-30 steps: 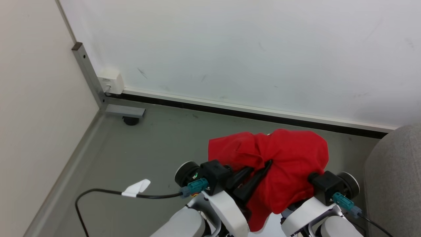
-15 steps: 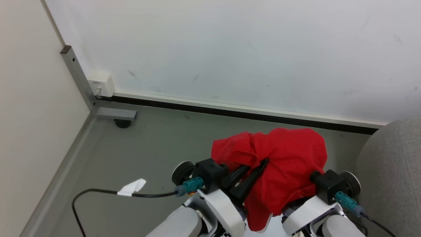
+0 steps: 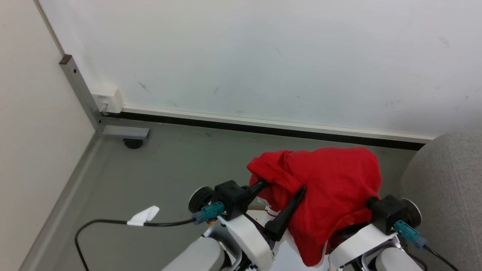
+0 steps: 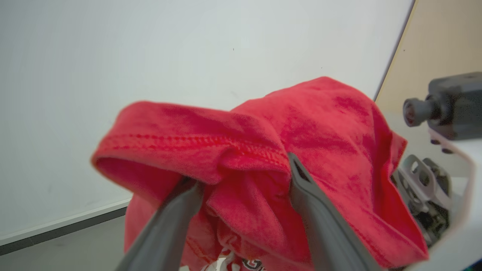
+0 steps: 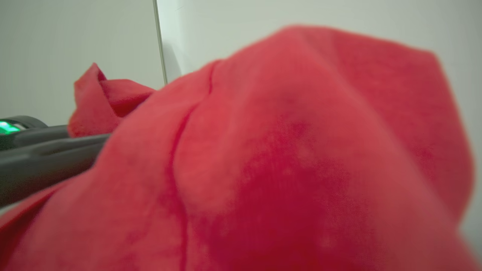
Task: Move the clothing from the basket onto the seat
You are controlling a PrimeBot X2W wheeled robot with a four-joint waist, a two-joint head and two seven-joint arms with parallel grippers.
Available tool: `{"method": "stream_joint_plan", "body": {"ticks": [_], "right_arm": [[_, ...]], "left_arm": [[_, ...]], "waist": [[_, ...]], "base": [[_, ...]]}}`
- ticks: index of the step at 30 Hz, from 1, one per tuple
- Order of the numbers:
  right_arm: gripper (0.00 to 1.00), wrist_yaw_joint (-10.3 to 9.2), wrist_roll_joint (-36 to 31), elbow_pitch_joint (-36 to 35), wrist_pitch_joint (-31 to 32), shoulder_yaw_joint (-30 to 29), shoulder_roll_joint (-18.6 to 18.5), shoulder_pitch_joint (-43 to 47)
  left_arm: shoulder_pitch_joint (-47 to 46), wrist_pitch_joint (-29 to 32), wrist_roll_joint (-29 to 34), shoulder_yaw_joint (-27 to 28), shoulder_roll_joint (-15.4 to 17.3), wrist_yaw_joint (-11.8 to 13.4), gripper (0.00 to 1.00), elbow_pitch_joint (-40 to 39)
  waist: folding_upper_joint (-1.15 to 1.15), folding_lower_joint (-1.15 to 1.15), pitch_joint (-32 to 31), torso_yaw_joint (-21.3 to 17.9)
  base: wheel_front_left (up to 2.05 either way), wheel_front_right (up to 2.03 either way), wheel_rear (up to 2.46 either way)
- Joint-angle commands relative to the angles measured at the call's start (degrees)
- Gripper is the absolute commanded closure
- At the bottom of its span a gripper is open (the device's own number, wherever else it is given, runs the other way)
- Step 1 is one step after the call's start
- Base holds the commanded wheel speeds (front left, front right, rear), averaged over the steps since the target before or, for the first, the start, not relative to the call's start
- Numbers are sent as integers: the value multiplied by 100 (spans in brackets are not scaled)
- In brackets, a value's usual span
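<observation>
Change: left gripper [image 3: 283,186] fingers, pressed together in the earlier frames, now stand wide apart, the clothing [image 3: 331,188] slack over them, unpinched. It lies lower centre-right in head view, draped across both grippers, the seat [image 3: 444,188] at the right edge; right gripper [image 3: 386,212] fingers are buried in fabric, gripping it. A print [image 4: 241,264] at left wrist view's bottom edge is too cropped to read.
</observation>
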Motion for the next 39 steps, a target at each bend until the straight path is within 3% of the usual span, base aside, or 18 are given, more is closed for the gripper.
{"method": "stream_joint_plan", "body": {"ticks": [1,13,28,39], "right_arm": [[100,-12,4,-55,-5,-49,-8,35],[100,-12,-68,-279,-4,-601,-104,213],[100,-12,-186,-690,-5,-953,-355,43],[100,-12,-368,-905,-5,-1373,-368,255]], "left_arm": [[80,-51,-24,5,54,12,0,10],[299,-255,-26,105,253,161,0,-205],[313,-458,251,197,364,246,0,-567],[304,-488,369,87,388,179,0,-485]], "waist": [[0,0,5,-24],[0,0,22,-540],[0,0,248,-2092],[0,0,363,-2951]], "base": [[0,0,0],[0,0,0],[0,0,0],[0,0,0]]}}
